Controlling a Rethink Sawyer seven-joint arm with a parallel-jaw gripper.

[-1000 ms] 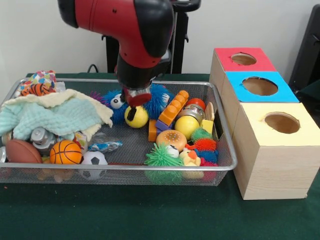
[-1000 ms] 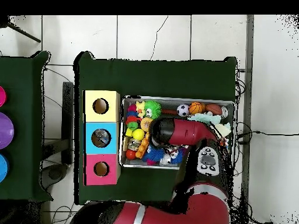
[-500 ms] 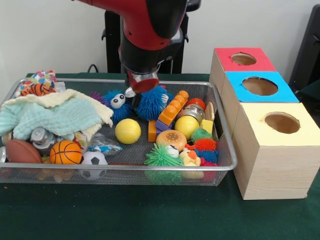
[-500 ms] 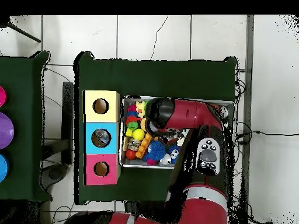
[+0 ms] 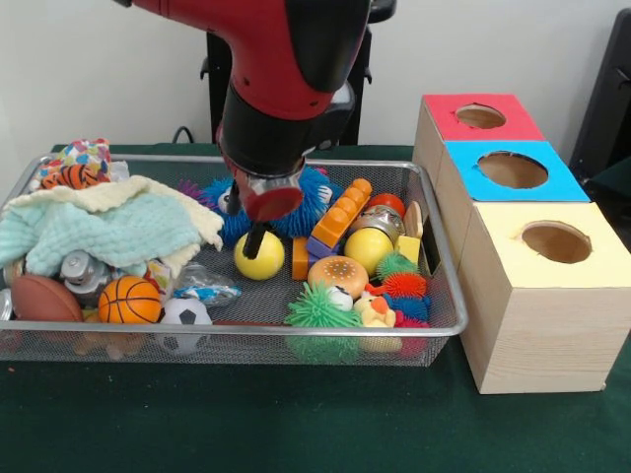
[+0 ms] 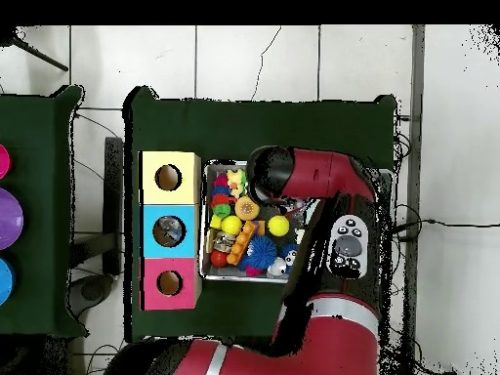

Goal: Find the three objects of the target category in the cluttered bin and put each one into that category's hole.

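The pincer [image 5: 254, 239] hung over the wire mesh bin [image 5: 434, 246], one dark finger touching the smooth yellow ball [image 5: 259, 256] directly beneath; I could not tell its opening. No grasp seemed underway; moving on toward the bin's near side should come next.

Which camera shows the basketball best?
The front view. There the basketball sits in plain sight at the tray's near left, beside the soccer ball and below the cloth. In the overhead view the red arm covers that end of the tray, so the basketball cannot be seen.
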